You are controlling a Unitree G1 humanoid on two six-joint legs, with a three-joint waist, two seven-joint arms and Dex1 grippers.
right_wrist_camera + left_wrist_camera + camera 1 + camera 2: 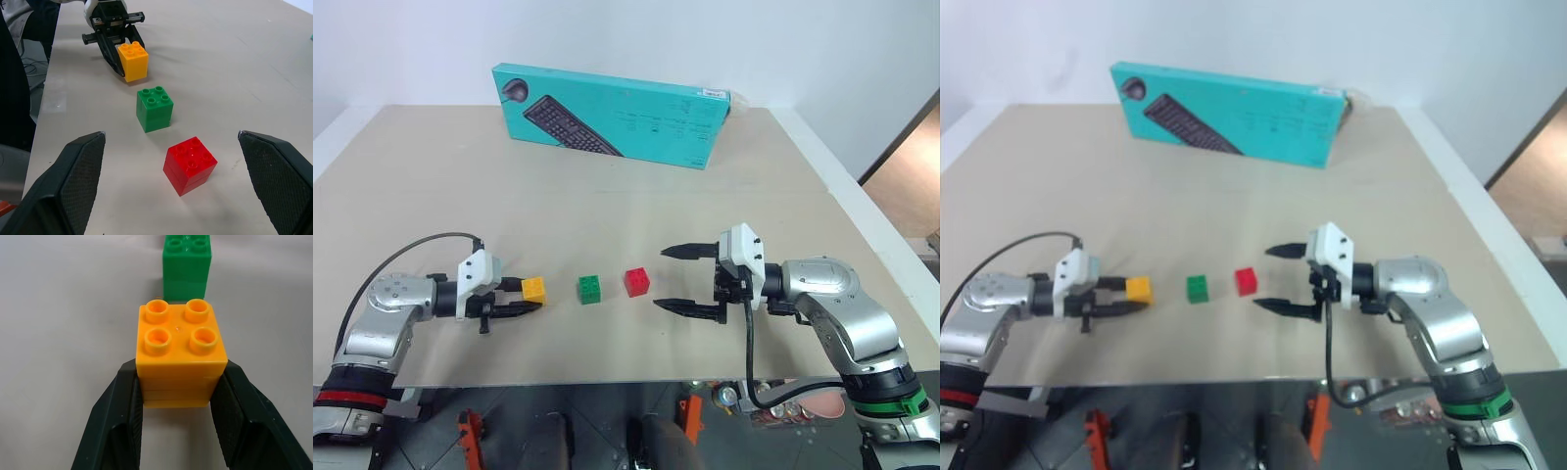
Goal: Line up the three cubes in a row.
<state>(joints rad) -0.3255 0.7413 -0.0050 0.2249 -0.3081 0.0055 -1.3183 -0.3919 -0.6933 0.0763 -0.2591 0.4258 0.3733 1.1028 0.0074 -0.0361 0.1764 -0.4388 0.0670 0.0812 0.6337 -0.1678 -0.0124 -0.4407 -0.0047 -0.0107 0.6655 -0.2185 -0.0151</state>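
Left claw [530,297]: mine, clamped on the yellow-orange cube [180,352], 1 finger on each side wall, studs up.
Yellow-orange cube: sits at my fingertips, low over the bench [607,196] or resting on it; I cannot tell which. It lies just to the left of the green cube [590,289], with a small gap between them.
Green cube: my landmark, standing free on the bench, studs up.
Red cube [637,282]: just to the right of the green cube, apart from it and turned a little askew.
Right claw [683,278]: fingers spread wide and holding nothing, on the far side of the red cube from the green cube, pointing back toward it.
Key relation: the green cube lies straight ahead along my left claw's pointing line, and the red cube continues roughly that same line. The 3 cubes already form a rough row, I judge.
Nearer arm: left for the yellow-orange cube; right for the red cube.
Keyboard box [612,115]: well behind the green cube, at the bench's back.
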